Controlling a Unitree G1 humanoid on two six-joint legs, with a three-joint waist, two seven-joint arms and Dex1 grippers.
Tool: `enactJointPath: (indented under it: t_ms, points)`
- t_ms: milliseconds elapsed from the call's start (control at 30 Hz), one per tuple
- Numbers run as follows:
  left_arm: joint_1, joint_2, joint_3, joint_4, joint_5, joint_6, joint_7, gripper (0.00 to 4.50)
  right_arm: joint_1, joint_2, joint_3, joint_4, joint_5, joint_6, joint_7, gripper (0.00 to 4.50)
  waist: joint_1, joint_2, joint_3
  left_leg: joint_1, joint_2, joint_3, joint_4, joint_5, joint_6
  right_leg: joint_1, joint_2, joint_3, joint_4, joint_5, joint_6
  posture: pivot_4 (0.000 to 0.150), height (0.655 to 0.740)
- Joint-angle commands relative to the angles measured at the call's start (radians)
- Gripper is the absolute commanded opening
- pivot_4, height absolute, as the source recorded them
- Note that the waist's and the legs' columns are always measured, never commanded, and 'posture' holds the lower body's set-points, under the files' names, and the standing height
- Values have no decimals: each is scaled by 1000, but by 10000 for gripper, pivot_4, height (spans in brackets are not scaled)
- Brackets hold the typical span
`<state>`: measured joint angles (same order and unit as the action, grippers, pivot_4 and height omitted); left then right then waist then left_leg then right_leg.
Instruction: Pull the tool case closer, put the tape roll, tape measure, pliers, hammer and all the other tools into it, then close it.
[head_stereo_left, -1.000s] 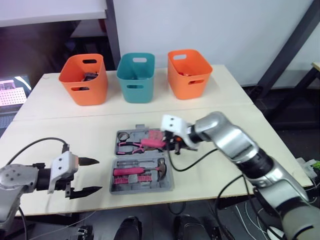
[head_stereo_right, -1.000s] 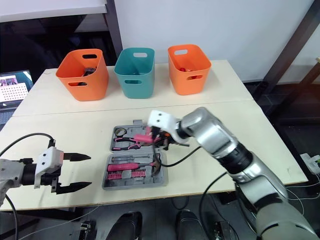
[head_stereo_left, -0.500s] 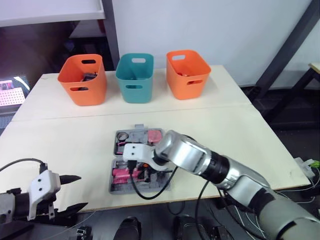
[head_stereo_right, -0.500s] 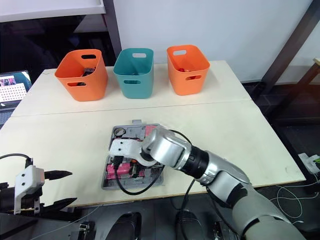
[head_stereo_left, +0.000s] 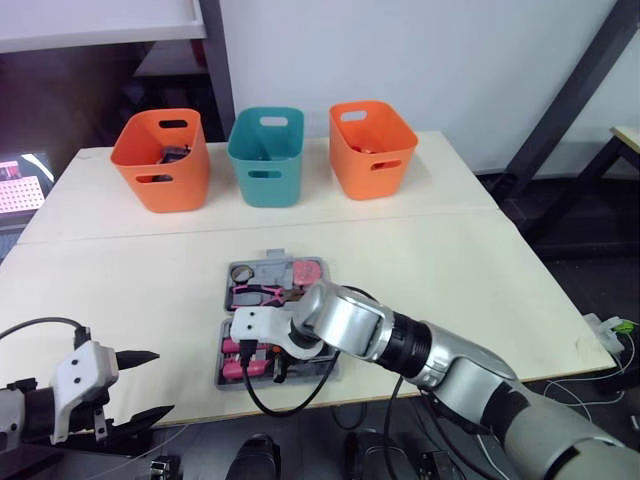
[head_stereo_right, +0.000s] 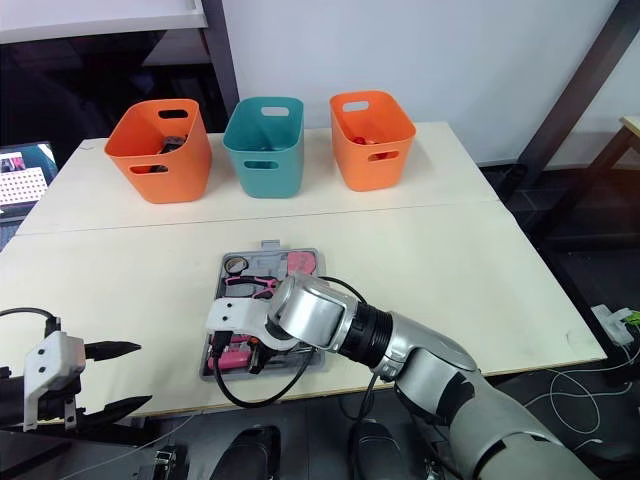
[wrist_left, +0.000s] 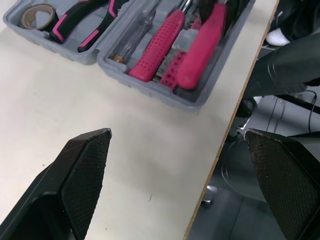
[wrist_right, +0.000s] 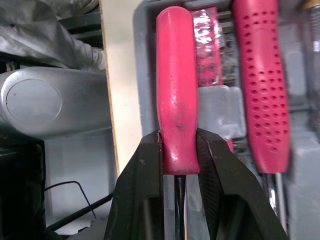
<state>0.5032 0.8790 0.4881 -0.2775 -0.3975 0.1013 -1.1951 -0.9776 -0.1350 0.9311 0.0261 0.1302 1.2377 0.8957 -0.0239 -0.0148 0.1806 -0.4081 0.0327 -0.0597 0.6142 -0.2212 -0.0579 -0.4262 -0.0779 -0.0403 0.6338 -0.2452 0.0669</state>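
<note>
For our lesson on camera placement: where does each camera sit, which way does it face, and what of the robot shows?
Left eye: on the head, looking down at the table, case and both arms.
Right eye: beside it, same scene.
Left wrist: looks along the open left gripper towards the case.
Right wrist: looks along the right gripper, shut on the screwdriver.
Both wrist views share that screwdriver.

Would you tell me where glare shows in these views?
Right wrist view: white glare streaks the smooth pink handle and the shiny pink packet beside it. Left wrist view: the tool case is evenly lit, without hot spots.
</note>
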Motion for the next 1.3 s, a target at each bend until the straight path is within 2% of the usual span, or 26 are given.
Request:
enactJointPath:
  t_ms: [33, 667, 733, 833, 1100, 1267, 1300]
  points:
    - [-2, -3, 25, -15, -14, 2, 5, 45000, -9, 27, -7, -16, 19, 3, -7, 4001, 1, 0, 0, 0, 0, 0, 0, 0, 0, 0, 0, 0, 0, 0, 0, 1500, 7400]
    - [-26, 4, 11, 12, -6, 2, -1, 45000, 2, 53, -12, 39, 42, -8, -36, 4001, -7, 0, 0, 0, 0, 0, 0, 0, 0, 0, 0, 0, 0, 0, 0, 1500, 7400]
    - [-29, 4, 1, 15, -1, -1, -3, 45000, 3, 52, -13, 37, 42, -8, -41, 14558, -12, 0, 0, 0, 0, 0, 0, 0, 0, 0, 0, 0, 0, 0, 0, 1500, 7400]
    - [-35, 5, -7, 17, -5, 6, -4, 45000, -6, 44, -21, 20, 44, -18, -40, 27371, -19, 0, 0, 0, 0, 0, 0, 0, 0, 0, 0, 0, 0, 0, 0, 1500, 7400]
    - [-46, 5, -20, 19, -16, 22, -18, 45000, 45, 9, -119, -77, 64, -97, -55, 27371, -19, 0, 0, 0, 0, 0, 0, 0, 0, 0, 0, 0, 1, 0, 0, 1500, 7400]
    - [-58, 9, -26, 28, -18, 21, -26, 45000, 176, -25, -180, -110, -20, -425, -145, 27371, -20, -2, -1, 0, 0, 0, 0, 0, 0, 0, 0, 0, 0, 0, 0, 1500, 7400]
    - [-64, 9, -28, 34, -15, 18, -27, 45000, 184, -27, -176, -98, -8, -433, -116, 24828, -20, -2, -1, 0, 0, 0, 0, 0, 0, 0, 0, 0, 0, 0, 0, 1500, 7400]
